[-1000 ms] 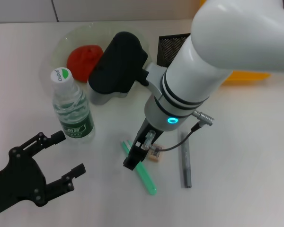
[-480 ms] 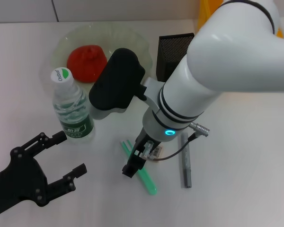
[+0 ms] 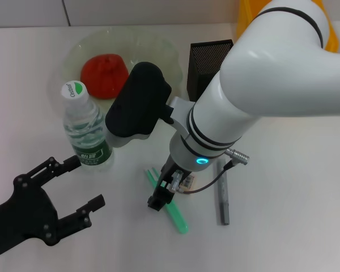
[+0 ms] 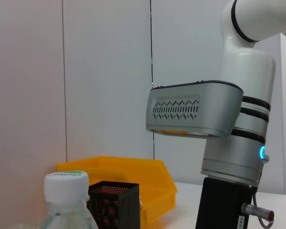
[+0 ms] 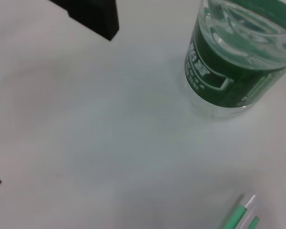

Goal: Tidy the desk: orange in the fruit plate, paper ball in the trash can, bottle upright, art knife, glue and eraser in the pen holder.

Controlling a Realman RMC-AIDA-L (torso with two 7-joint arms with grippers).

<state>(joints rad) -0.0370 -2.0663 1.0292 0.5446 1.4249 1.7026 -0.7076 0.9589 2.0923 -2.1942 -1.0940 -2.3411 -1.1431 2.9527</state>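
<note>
The orange (image 3: 105, 73) lies in the fruit plate (image 3: 164, 51) at the back left. The bottle (image 3: 86, 130) stands upright in front of the plate; its cap shows in the left wrist view (image 4: 66, 183) and its base in the right wrist view (image 5: 229, 71). The pen holder (image 3: 209, 59) stands at the back, with the trash can (image 3: 246, 17) behind it. My right gripper (image 3: 165, 192) is low over the table, fingers apart on either side of a green stick (image 3: 175, 215). The eraser (image 3: 187, 182) lies right beside its farther finger. My left gripper (image 3: 73, 190) is open and empty at the front left. The paper ball is out of view.
A grey stick (image 3: 222, 195) lies on the table right of the eraser. My right arm's big white body (image 3: 272, 96) hangs over the table's middle and hides part of the trash can. The left wrist view shows the pen holder (image 4: 114, 205) and the trash can (image 4: 133, 181).
My right gripper has moved a little lower, over the green stick and eraser. The left arm has not moved.
</note>
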